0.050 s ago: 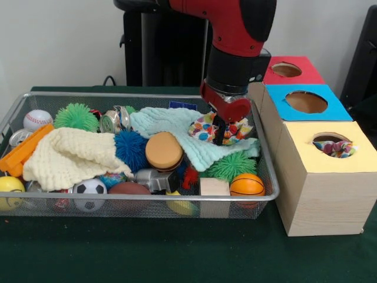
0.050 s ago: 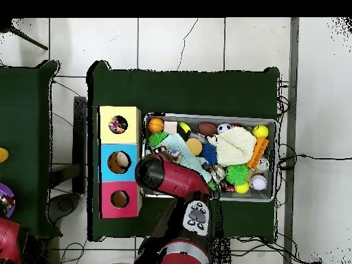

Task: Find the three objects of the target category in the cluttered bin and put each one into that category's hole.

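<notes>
My gripper (image 1: 220, 137) reaches down into the right end of the wire bin (image 1: 147, 95), shut on a patterned multicoloured cloth (image 1: 203, 127) that bunches round its tips. A mint knitted cloth (image 1: 171, 125) lies just left of it and partly under it. Further left, a cream knitted cloth (image 1: 70, 156) is spread out. Another patterned cloth (image 1: 334, 147) shows inside the hole of the yellow-topped box (image 1: 353, 162). From overhead my arm (image 2: 168, 175) hides the gripper, while the mint cloth (image 2: 180, 148) and cream cloth (image 2: 234, 144) show in the bin (image 2: 268, 120).
Around the cloths the bin holds a basketball (image 1: 247, 185), soccer ball (image 1: 89, 193), baseball (image 1: 37, 119), green spiky ball (image 1: 76, 117), blue spiky ball (image 1: 131, 150), toy burger (image 1: 164, 151) and wooden block (image 1: 214, 187). Blue-topped (image 1: 306, 101) and red-topped (image 1: 287, 69) boxes stand behind the yellow one.
</notes>
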Controlling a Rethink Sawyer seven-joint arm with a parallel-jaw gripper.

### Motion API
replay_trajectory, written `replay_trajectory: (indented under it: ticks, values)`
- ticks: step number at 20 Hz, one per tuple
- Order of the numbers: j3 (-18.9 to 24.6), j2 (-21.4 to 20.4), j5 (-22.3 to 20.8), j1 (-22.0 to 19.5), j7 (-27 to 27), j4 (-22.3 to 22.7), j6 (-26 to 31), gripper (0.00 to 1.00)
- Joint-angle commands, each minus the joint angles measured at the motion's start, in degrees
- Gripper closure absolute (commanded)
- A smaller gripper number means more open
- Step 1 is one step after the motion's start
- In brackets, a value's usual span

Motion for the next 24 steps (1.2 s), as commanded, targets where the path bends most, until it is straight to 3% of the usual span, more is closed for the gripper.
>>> replay_trajectory:
  ticks: [1, 6, 11, 15, 24]
  values:
    - [2.7, 0.9, 0.6, -1.0, 5.3, 0.7, 6.3, 1.00]
    - [2.3, -0.1, 1.1, -1.0, 5.7, -0.1, 7.8, 1.00]
    - [-1.7, -6.1, -1.0, -1.2, 3.0, -4.3, 17.7, 1.00]
    - [-1.8, -9.6, -2.4, -2.5, 0.5, -6.7, 21.5, 1.00]
    - [0.4, -10.0, 0.1, -2.9, 4.5, -11.9, 25.7, 1.00]
